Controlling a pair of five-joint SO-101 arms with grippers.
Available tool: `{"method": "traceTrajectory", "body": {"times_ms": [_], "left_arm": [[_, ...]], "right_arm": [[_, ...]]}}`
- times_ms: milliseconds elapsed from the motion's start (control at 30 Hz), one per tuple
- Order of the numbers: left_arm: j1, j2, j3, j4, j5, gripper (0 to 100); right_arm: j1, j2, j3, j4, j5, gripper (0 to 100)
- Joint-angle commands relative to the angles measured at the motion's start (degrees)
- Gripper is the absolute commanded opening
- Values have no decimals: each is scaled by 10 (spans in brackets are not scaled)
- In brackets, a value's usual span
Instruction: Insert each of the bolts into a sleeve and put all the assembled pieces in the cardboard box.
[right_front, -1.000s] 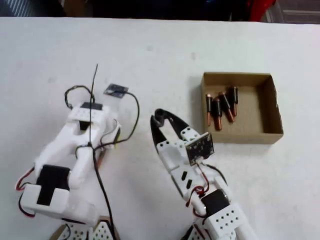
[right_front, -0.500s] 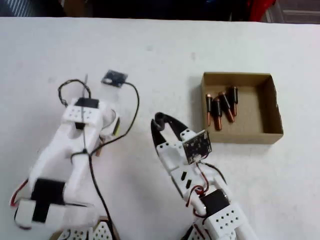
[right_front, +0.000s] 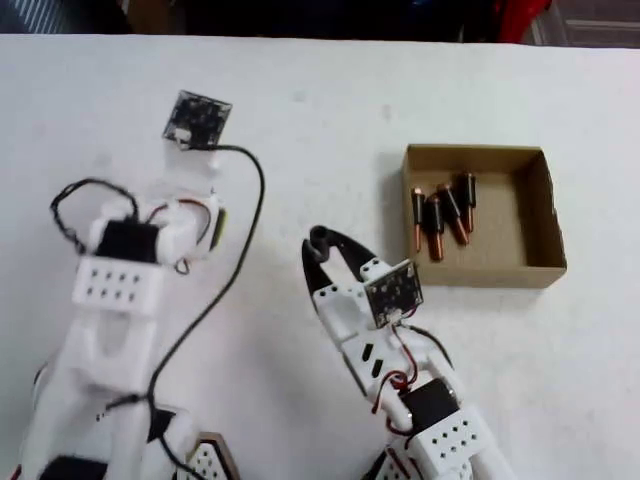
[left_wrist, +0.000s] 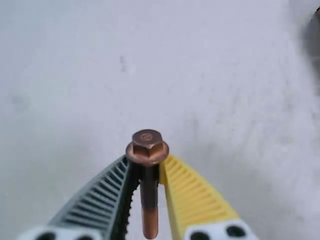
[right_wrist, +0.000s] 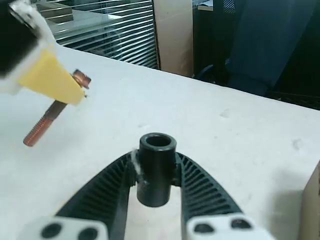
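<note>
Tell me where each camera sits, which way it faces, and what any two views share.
High view: fixed above the table, facing down on left arm, right arm and cardboard box.
Left wrist view: on the left arm, looking along the left gripper, shut on the bolt, at the table.
Right wrist view: on the right arm, looking past the right gripper, holding the sleeve, across the table.
Shared: both wrist views show the bolt.

One bolt (left_wrist: 148, 150), one sleeve (right_wrist: 157, 165), four assemblies (right_front: 435, 228), one box (right_front: 480, 272)
</note>
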Motion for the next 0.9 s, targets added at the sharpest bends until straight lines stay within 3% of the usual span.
{"method": "traceTrajectory", "body": {"times_ms": [0,167,367,600,767,867], "left_arm": [[43,-87,-23,-4,2,22],[124,-153,-23,-46,18,22],[126,-173,-23,-97,162,22],[131,-175,-24,-109,178,22],[131,-218,-22,-119,243,22],[131,-265,19,-168,246,21]], "right_arm": [[-2,-7,5,0,-4,17],[-2,-7,5,0,-2,17],[-3,-10,5,1,-5,17],[-58,-10,5,-4,-2,17],[-74,-10,5,-4,-2,17],[-76,-10,5,-4,-2,17]]}}
